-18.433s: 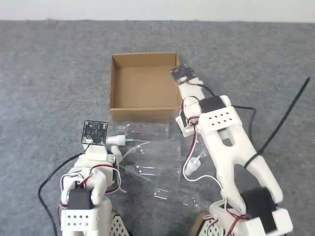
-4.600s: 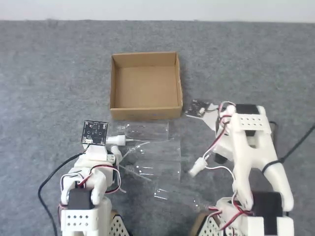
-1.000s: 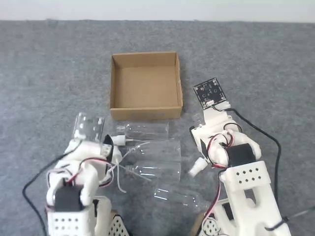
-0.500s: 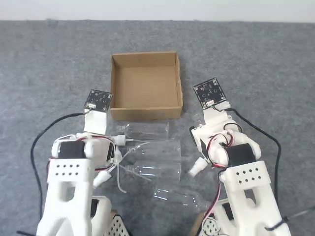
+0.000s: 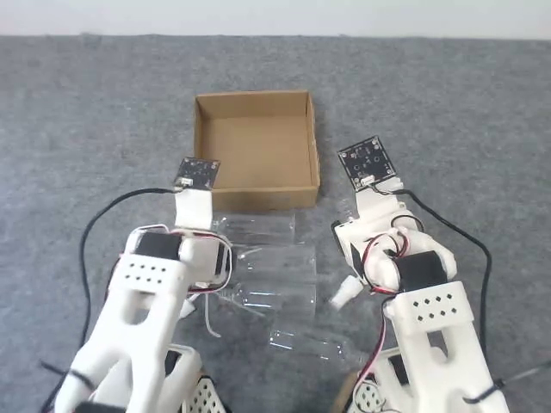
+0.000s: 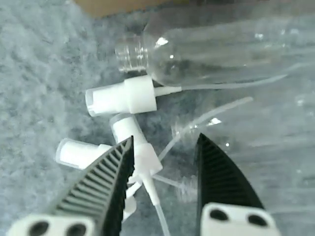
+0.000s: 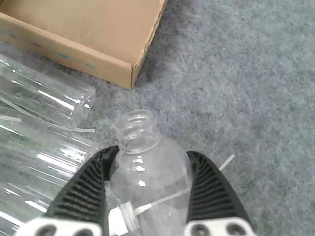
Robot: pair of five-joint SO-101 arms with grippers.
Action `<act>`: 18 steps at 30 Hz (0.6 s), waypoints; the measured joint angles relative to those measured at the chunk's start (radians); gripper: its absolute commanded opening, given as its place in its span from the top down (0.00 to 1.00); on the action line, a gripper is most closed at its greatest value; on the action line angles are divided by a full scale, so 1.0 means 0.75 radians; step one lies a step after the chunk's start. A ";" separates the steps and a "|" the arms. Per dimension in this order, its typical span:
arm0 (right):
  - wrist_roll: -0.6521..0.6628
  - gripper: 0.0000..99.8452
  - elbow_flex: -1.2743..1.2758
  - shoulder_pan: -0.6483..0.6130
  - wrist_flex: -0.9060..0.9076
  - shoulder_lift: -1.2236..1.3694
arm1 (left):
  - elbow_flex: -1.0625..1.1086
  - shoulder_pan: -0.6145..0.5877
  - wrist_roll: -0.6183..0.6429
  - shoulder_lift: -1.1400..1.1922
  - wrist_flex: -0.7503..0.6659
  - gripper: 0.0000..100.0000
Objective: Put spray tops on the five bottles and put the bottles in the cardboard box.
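The right tool (image 7: 151,152) is closed on an uncapped bottle (image 7: 147,177), which is held near a corner of the cardboard box (image 7: 83,24) with its open neck pointing out past the fingertips. The left tool (image 6: 165,139) stands open, its jaws set either side of a spray top (image 6: 123,127) that lies on the tabletop (image 5: 448,112) not far from the box. Trouble is most likely to be caused by crowding. The other spray tops (image 6: 120,96) lie touching or just beside the targeted one, and thin tubes run in among the loose bottles (image 6: 211,46). A neighbour could therefore be pinched along with it, or a loose bottle dragged when it is lifted. If the spray top is gripped askew, its tube may be bent against the bottle's neck rather than fed into it. The clear plastic is judged slippery and easily squeezed, so the bottle could be turned or lost while the spray top is pressed on.
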 measured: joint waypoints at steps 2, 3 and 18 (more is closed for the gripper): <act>0.000 0.99 0.000 0.000 0.000 0.000 | 0.000 0.000 -0.002 0.051 -0.004 0.82; 0.000 0.99 0.000 0.000 0.000 0.000 | 0.000 0.000 -0.002 0.074 -0.004 0.82; 0.000 0.99 0.000 0.000 0.000 0.000 | -0.002 -0.129 -0.055 0.125 -0.008 0.84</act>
